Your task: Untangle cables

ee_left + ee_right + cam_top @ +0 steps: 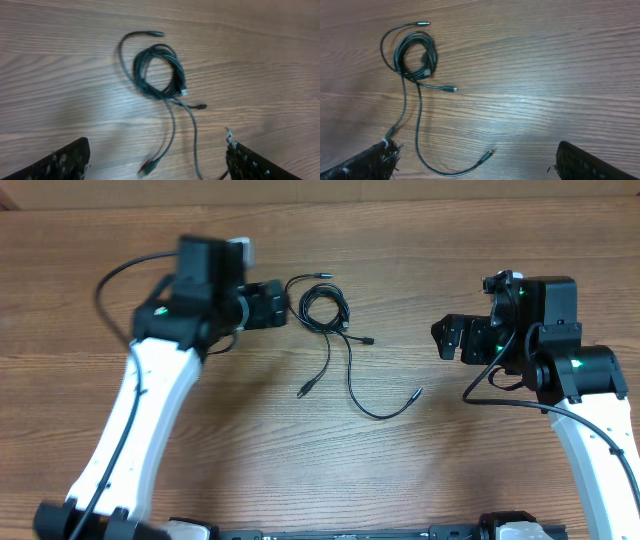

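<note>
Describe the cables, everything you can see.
The cables are thin, black, rubbery-looking cords. Several turns form a loose coil lying flat on the wooden table. Four tails trail out of it, each ending in a small plug. One silver-tipped plug lies at the coil's edge. Only the table touches them: the left gripper and right gripper are open and apart from them.

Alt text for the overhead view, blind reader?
Tangled thin black cables lie on a wooden table: a small coil, loose ends trailing. Jaws of the left arm sit close beside the coil, those of the right arm farther off; neither holds anything.
</note>
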`<state>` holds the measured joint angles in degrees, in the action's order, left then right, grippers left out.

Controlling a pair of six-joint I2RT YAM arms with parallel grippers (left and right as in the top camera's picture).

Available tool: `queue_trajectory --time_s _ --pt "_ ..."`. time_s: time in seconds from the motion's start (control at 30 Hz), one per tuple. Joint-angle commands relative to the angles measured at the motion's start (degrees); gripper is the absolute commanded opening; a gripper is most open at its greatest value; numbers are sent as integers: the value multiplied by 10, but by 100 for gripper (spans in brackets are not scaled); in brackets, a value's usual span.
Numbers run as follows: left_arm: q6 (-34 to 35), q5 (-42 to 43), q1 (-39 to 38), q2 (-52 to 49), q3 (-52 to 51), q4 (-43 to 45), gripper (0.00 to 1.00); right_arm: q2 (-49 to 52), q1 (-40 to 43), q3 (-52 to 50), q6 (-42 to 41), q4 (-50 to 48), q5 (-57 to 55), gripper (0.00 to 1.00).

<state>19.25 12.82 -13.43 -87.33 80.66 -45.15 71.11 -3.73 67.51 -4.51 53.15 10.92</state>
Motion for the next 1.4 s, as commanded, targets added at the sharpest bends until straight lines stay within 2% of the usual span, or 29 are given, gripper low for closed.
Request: queue_trajectory --time_s 0.0,0.13,0.33,0.43,0.63,0.7,0.77,0.8,0.83,0.87,0.9,1.1,1.17,1.27,1.33,1.37 --pt "54 -29 -36 -49 18 12 86 -4 4 20 -2 4 -21 100" --pt "126 -30 -75 -115 18 48 84 -4 4 20 -2 5 -21 100" --pt "172 -44 -114 -213 18 109 81 -4 4 20 -2 6 -21 100" --pt "185 -76 -126 -253 18 121 79 -4 4 20 -2 7 -21 100" --pt "185 -88 -144 -318 18 163 77 -4 4 20 -2 14 -21 100" --pt "185 -87 -148 -330 18 183 72 -4 4 20 -2 15 -21 100" --pt "184 -89 -151 -334 18 191 61 -4 4 20 -2 17 -21 100" --pt "184 -93 -151 -335 18 193 49 -4 4 20 -2 19 -21 100" --pt "183 -95 -151 -334 19 193 33 -4 4 20 -2 19 -21 100" --pt "177 -94 -151 -333 20 192 15 -4 4 20 -2 20 -21 100" --pt "169 -94 -150 -330 22 186 4 -4 4 20 -2 19 -21 100" --pt "126 -108 -135 -276 78 77 4 -3 4 20 -2 9 -15 100" --pt "69 -43 -132 -246 113 42 4 -3 4 20 -2 -4 10 100" --pt "-52 110 -132 -194 166 3 4 4 4 20 -2 -35 77 100" --pt "-96 147 -133 -163 190 -12 4 11 3 20 -2 -56 121 100" --pt "-96 148 -133 -149 196 -12 4 16 2 20 -2 -63 136 100"
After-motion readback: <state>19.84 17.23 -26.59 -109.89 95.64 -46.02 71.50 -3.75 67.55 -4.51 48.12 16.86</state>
